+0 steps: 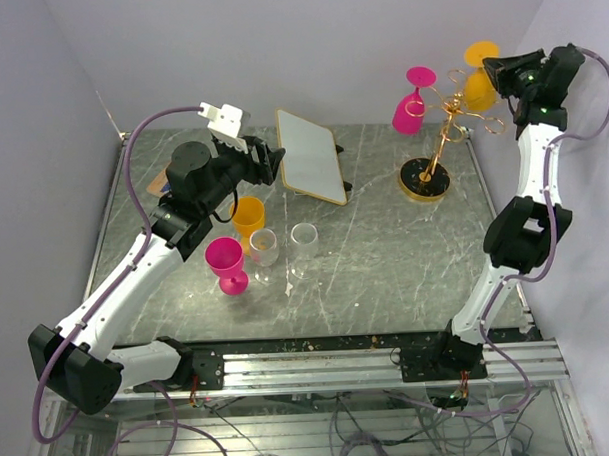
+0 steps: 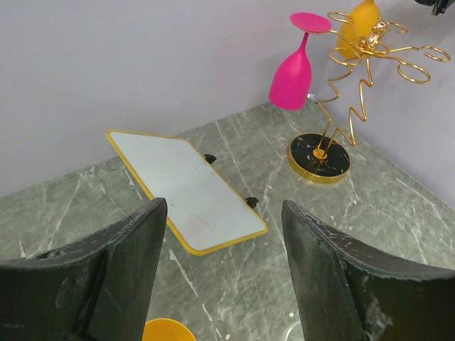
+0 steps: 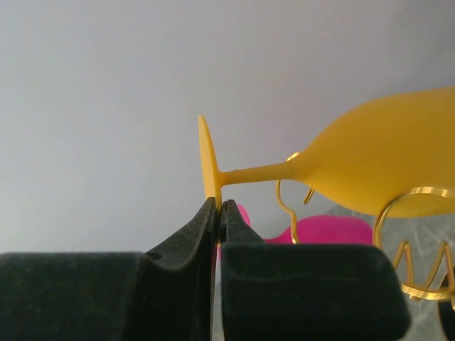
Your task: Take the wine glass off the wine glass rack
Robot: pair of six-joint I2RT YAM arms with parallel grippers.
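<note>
Right wrist: right end effector [image 3: 219, 208] seemingly tight on yellow wine glass [image 3: 384, 167]

The left gripper [image 2: 223, 213] gapes wide above a yellow-edged board [image 2: 178, 177]. Beyond, the rack [image 2: 319, 158] carries an inverted pink glass [image 2: 291, 78] and, seemingly, an orange glass [image 2: 362, 15] behind.

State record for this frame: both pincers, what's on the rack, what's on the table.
right pincer: shut on the foot of the orange wine glass
orange wine glass: inverted at the top of the wine glass rack, not yet off
pink wine glass: hangs inverted from the rack
left pincer: open, empty, above the table
table: standing pink glass, standing orange glass, two clear glasses, gold-rimmed white panel
</note>
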